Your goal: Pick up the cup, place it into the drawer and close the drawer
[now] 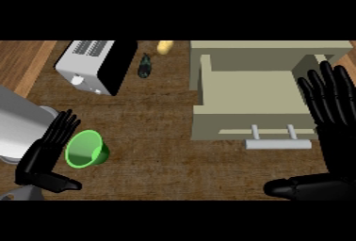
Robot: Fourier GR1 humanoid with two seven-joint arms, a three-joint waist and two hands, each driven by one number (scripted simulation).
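Note:
A green cup (pixel 87 148) stands upright on the wooden counter at the lower left, its mouth facing up toward the view. My left hand (pixel 43 157) is right beside it on its left, fingers straight and thumb spread low, not curled round it. The beige drawer (pixel 243 92) stands pulled out at the upper right, its inside bare and its white handle (pixel 278 143) facing the near side. My right hand (pixel 332 122) shows at the right edge, fingers straight and pointing up over the drawer's right side, thumb stretched out to the left.
A white and black appliance (pixel 94 66) stands at the upper left. A dark bottle (pixel 144 66) and a yellow object (pixel 165 47) lie to the right of it at the top middle. A grey metal body (pixel 17 124) fills the left edge.

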